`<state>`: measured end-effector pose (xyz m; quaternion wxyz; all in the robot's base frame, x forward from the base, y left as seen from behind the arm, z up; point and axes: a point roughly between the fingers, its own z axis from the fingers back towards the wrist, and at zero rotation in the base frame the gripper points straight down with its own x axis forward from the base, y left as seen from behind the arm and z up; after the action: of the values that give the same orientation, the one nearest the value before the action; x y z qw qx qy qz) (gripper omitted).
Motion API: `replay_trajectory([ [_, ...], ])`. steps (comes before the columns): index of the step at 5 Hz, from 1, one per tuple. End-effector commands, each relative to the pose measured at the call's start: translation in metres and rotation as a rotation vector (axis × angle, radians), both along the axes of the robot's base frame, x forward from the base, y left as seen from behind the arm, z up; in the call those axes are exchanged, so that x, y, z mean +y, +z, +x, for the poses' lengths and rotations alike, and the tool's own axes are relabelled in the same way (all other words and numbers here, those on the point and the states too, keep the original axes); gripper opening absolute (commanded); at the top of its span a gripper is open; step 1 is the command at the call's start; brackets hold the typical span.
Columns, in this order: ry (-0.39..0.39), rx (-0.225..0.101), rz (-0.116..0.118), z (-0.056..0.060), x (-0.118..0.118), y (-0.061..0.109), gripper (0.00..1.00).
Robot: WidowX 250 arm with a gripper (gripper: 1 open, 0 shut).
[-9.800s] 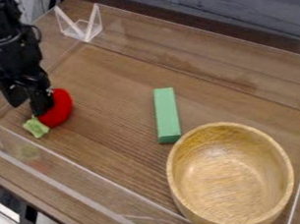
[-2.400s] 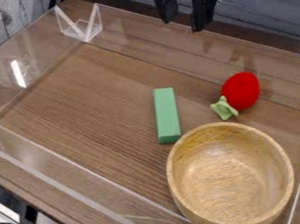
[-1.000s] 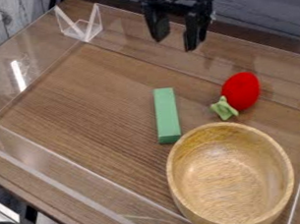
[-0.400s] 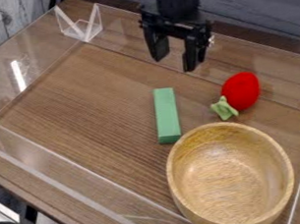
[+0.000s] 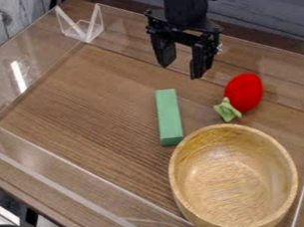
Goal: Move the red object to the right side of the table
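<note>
Spreading from the left, the table is seen as brown wood grain edged by clear acrylic walls. A flat green block is laid near the middle. Above and just right of it, at the far side, the gripper is pointed straight down, its black jaws held wide apart with nothing between them. Farther right, the red object is found resting on the table, well apart from the gripper. A wooden bowl is set at the near right.

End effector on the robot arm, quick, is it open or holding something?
Black end effector: open, holding nothing.
</note>
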<state>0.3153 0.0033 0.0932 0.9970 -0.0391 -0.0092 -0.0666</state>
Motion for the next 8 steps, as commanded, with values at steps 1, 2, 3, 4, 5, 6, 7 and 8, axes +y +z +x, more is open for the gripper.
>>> replay_trajectory([
  [1, 0.022, -0.041, 0.006, 0.013, 0.001, 0.015, 1.0],
  [2, 0.037, -0.015, 0.007, 0.02, 0.002, 0.01, 1.0],
  [3, 0.056, 0.007, 0.008, 0.015, -0.003, 0.002, 1.0],
  [4, 0.079, 0.022, 0.01, 0.01, -0.006, -0.004, 1.0],
  [5, 0.054, 0.026, 0.011, 0.014, -0.01, -0.002, 1.0],
  [6, 0.027, 0.033, 0.012, 0.017, -0.015, 0.0, 1.0],
  [7, 0.049, 0.042, 0.013, 0.023, -0.003, -0.001, 1.0],
  [8, 0.069, 0.06, 0.014, 0.028, 0.008, -0.004, 1.0],
])
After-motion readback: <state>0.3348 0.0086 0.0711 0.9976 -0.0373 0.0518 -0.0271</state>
